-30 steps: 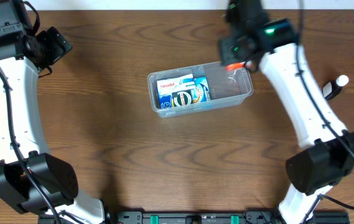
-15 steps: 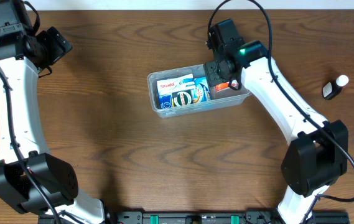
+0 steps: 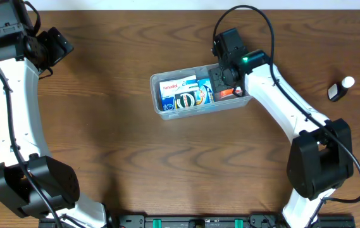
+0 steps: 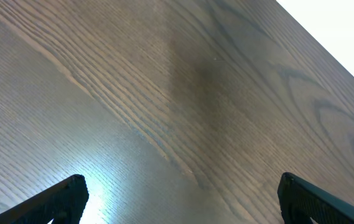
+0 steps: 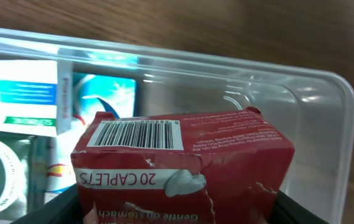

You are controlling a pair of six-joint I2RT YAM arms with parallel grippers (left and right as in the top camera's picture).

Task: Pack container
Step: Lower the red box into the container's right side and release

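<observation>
Container (image 3: pixel 195 112) — clear, rounded | red carton (image 5: pixel 183 149) creased, in right end effector (image 3: pixel 224 87)

Clear plastic container (image 3: pixel 195 111) sits mid-counter (image 3: pixel 135 164), long side approx L-R, slightly skewed. L half holds a white/blue Panadol box (image 3: pixel 169 86), a blue box (image 3: pixel 200 85) just beside it, and a dark-green box with a round logo overlapping both. R gripper (image 3: pixel 223 81) is over the container's R end, w/ a red box (image 3: pixel 226 92) partly visible under it; the grip itself is hidden by the wrist. L gripper (image 3: pixel 56 45) is over bare counter at far-L corner, well apart. Small black bottle w/ white cap (image 3: pixel 339 90) lies far R.
</observation>
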